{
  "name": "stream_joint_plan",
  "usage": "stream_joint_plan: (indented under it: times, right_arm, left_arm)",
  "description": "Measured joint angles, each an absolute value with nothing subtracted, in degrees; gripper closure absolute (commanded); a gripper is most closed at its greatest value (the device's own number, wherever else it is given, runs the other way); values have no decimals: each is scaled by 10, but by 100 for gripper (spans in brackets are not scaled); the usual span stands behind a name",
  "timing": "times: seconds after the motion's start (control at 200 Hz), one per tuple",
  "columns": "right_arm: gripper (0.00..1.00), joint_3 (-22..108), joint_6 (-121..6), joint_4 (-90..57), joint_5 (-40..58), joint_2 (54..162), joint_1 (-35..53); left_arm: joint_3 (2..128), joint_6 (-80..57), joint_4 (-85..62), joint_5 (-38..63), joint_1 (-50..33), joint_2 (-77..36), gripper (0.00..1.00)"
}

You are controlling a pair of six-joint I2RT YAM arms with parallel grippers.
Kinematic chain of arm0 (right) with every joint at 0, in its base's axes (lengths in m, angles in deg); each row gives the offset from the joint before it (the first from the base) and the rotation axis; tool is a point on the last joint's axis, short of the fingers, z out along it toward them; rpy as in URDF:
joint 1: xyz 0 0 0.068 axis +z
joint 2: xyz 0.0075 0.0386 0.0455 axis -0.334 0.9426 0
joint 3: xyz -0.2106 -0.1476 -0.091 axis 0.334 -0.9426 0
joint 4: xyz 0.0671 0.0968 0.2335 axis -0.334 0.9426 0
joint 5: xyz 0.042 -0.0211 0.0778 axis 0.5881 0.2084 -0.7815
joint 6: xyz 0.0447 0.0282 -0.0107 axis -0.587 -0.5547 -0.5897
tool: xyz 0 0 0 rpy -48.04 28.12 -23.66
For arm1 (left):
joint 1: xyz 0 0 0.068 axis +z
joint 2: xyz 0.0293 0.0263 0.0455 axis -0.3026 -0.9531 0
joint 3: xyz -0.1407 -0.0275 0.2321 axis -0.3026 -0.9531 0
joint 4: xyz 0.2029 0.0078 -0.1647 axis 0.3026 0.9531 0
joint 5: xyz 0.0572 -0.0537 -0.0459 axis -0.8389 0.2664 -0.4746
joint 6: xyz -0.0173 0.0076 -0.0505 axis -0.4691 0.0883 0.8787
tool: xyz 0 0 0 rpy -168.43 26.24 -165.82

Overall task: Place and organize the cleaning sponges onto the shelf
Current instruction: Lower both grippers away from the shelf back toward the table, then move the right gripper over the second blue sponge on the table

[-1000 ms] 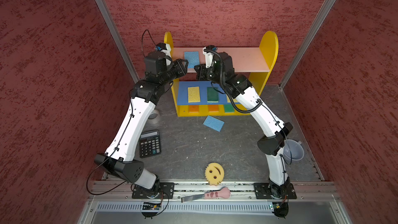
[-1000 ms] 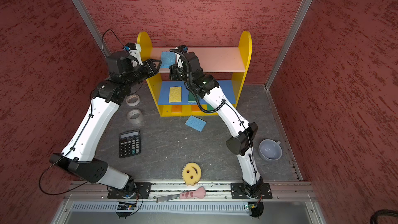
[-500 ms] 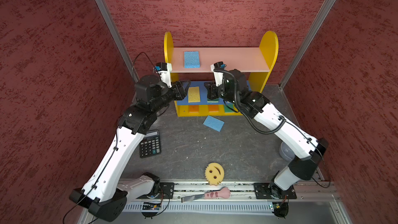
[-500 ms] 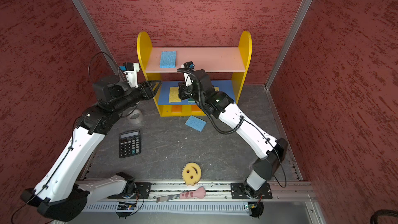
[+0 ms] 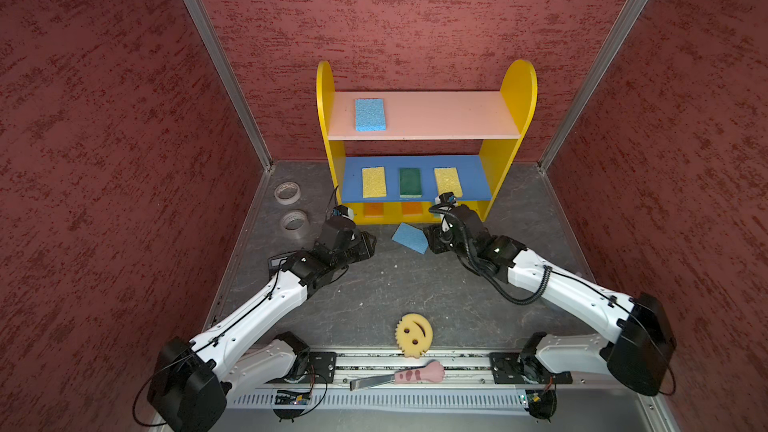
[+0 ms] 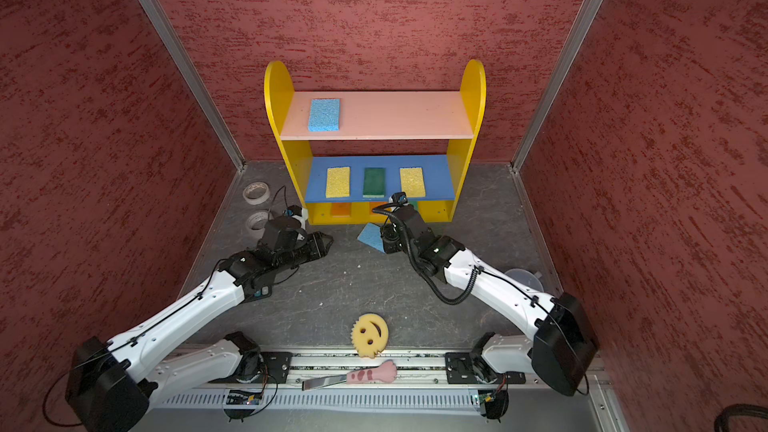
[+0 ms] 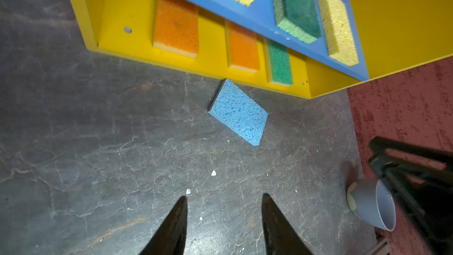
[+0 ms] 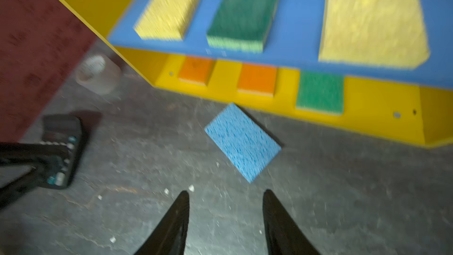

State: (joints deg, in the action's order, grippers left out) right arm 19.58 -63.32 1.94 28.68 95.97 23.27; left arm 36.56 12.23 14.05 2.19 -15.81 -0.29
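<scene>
The shelf stands at the back wall. One blue sponge lies on its pink upper board. Two yellow sponges and a green one lie on the blue middle board. Two orange sponges and a green one lie on the yellow base. Another blue sponge lies flat on the floor before the shelf. My left gripper hovers open to its left. My right gripper hovers open at its right edge. The round yellow smiley sponge lies near the front rail.
Two grey tape rolls sit left of the shelf. A calculator lies under the left arm. A grey cup stands upright at the right wall. A pink cat-paw tool rests on the front rail.
The right gripper opened. Both arms drew back from the upper board and came down to the blue sponge on the floor.
</scene>
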Motion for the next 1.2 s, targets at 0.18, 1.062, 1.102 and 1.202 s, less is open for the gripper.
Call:
stream_joint_plan:
  times: [0.18, 1.062, 1.102, 1.202]
  right_arm:
    - [92, 149, -670, -45, 282, 1024, 227]
    - [90, 185, -779, -200, 170, 1239, 281]
    - [88, 185, -786, -202, 159, 1239, 292]
    - [83, 183, -793, -198, 147, 1228, 306]
  left_arm:
    - [369, 169, 76, 1, -179, -75, 43]
    - [367, 224, 18, 4, -161, -162, 34]
    - [367, 224, 18, 4, -159, -162, 34]
    - [367, 224, 18, 5, -158, -162, 34]
